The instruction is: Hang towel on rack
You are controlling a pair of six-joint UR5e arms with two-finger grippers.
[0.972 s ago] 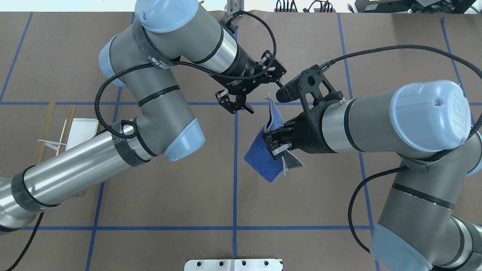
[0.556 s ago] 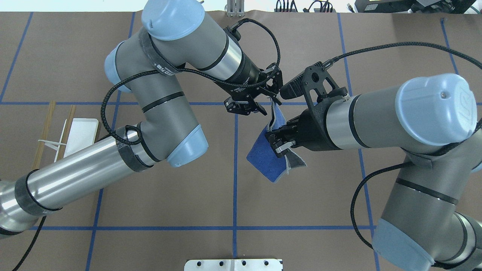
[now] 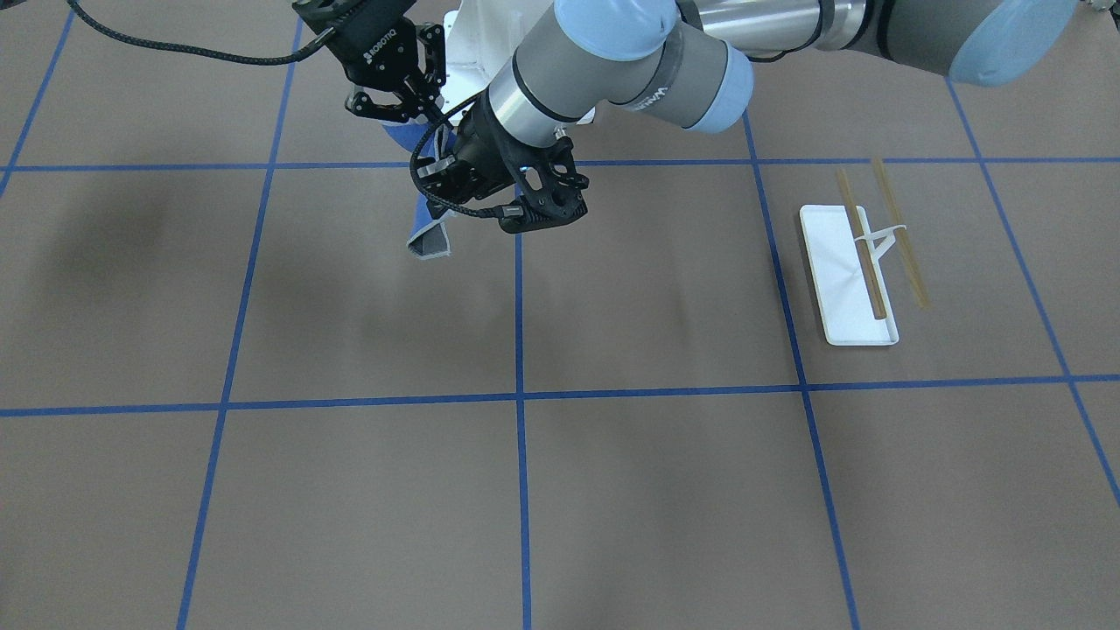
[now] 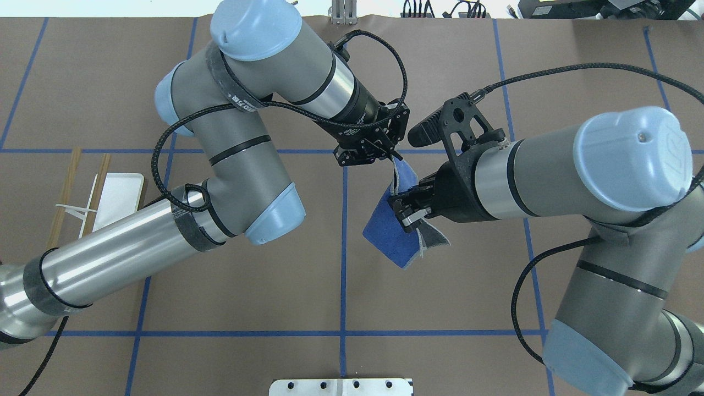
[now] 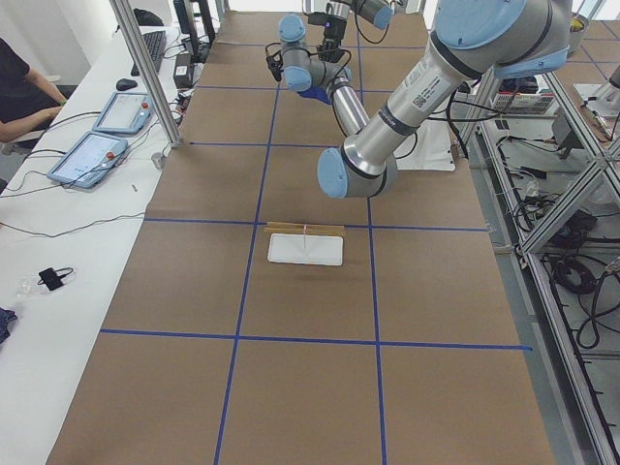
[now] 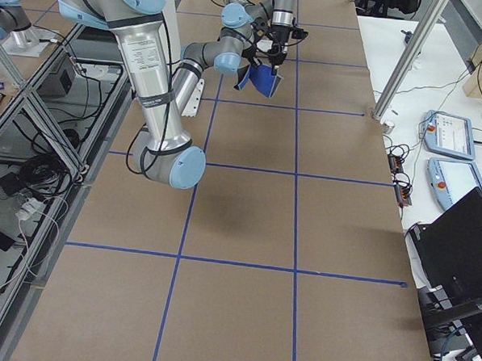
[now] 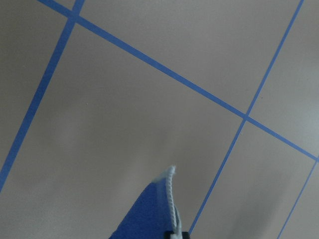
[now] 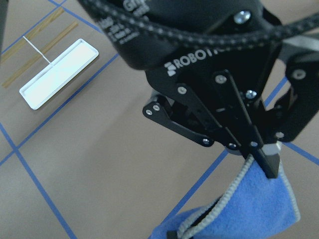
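The royal-blue towel [image 4: 385, 231] hangs in the air over the table's middle, grey underside folded out at its lower edge. My right gripper [image 4: 406, 212] is shut on its middle part. My left gripper [image 4: 386, 158] is shut on its upper corner; the right wrist view shows its fingertips [image 8: 262, 160] pinching the stitched edge of the towel [image 8: 264, 199]. The left wrist view shows only the towel corner [image 7: 154, 209]. The rack [image 4: 113, 192] stands far to the left with two tan rods [image 4: 66, 184], away from both grippers. It also shows in the front view [image 3: 853, 271].
A white bolted plate [image 4: 341, 386] sits at the table's near edge. The brown table carries blue tape lines [image 4: 344, 275]. A person [image 5: 24, 97] and tablets [image 5: 87, 160] are at a side bench beyond the table's far edge.
My left gripper has moved right to the towel's upper corner and shut on it. My right gripper kept its hold and barely shifted.
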